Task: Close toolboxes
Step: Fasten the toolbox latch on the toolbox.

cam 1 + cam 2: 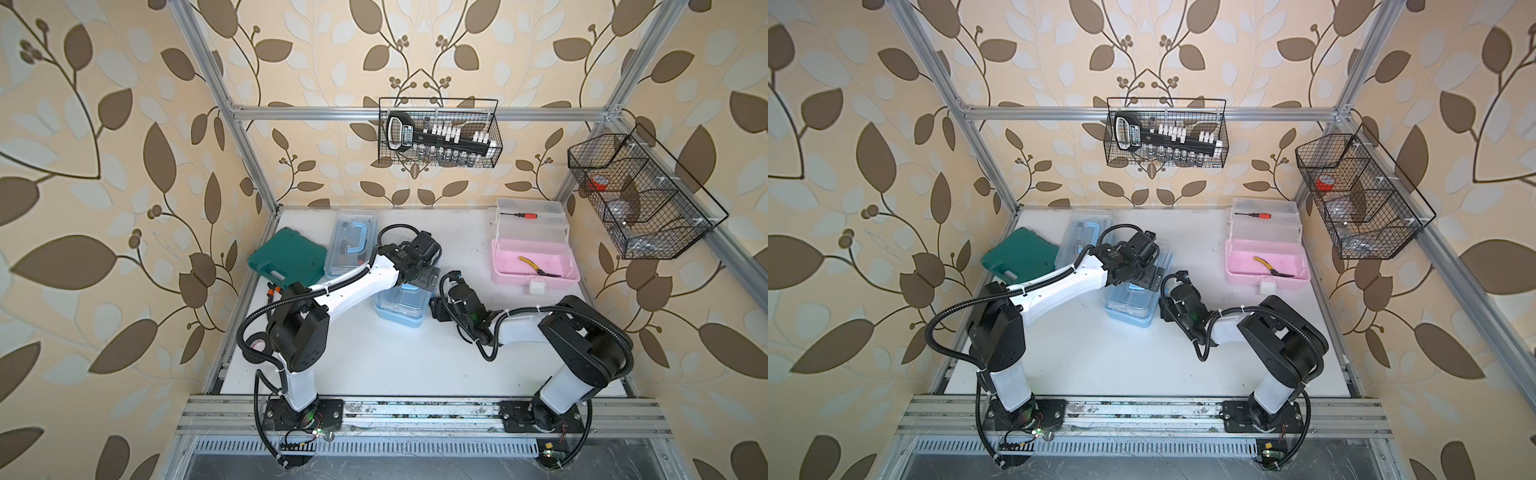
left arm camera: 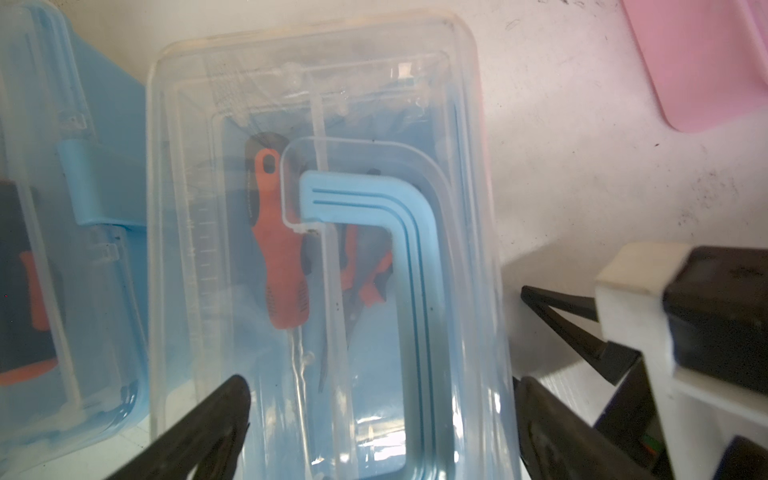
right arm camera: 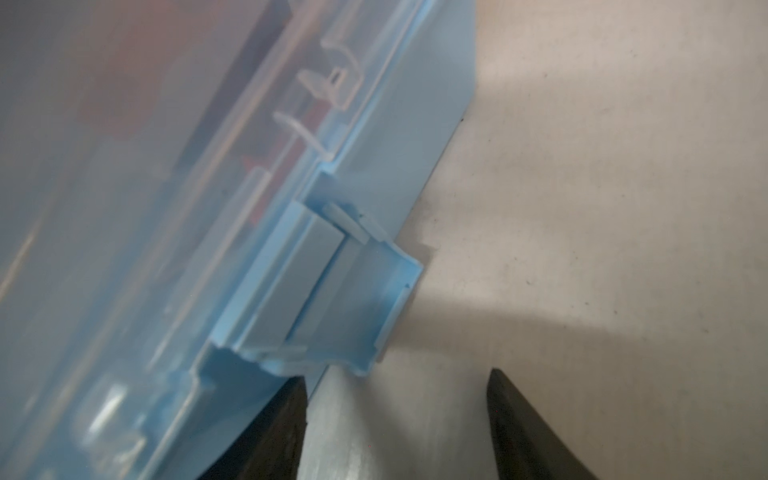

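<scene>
Leaf-patterned wallpaper rings a white surface [image 1: 374, 365] inside an aluminium frame.

The left claw [image 2: 382, 390] hangs over the near light blue toolbox [image 1: 399, 309]. Its jaws are spread wide, with one finger on either side of the clear lid [image 2: 316, 104]. Whether a finger touches the plastic cannot be told. That lid lies down, and its blue handle [image 2: 399, 249] sits flat in its recess. Through the plastic show an orange-handled screwdriver [image 2: 282, 257] and an orange-and-black tool too blurred to name.

The right claw [image 3: 397, 378] sits low beside the same box's side wall, jaws apart and gripping nothing. One fingertip is just below the blue latch [image 3: 357, 299], which juts away from the wall.

In both top views the left wrist [image 1: 409, 253] covers that box's far end. The right claw's fingers are hidden beneath their own wrist.

The far light blue toolbox [image 1: 345, 257] lies further back with its lid down, just beside a dark green case [image 1: 286, 257]. The left arm [image 1: 353, 282] crosses its near corner.

The pink toolbox [image 1: 509, 262] stands well apart at the back right with its clear top [image 1: 540, 208] raised. Yellow-handled pliers [image 1: 538, 268] lie in its base, and a red-handled screwdriver [image 1: 525, 216] lies above.

A black tape roll [image 1: 257, 345] is partly behind cable. Two black wire baskets [image 1: 493, 124] [image 1: 665, 245] hang on the frame.
</scene>
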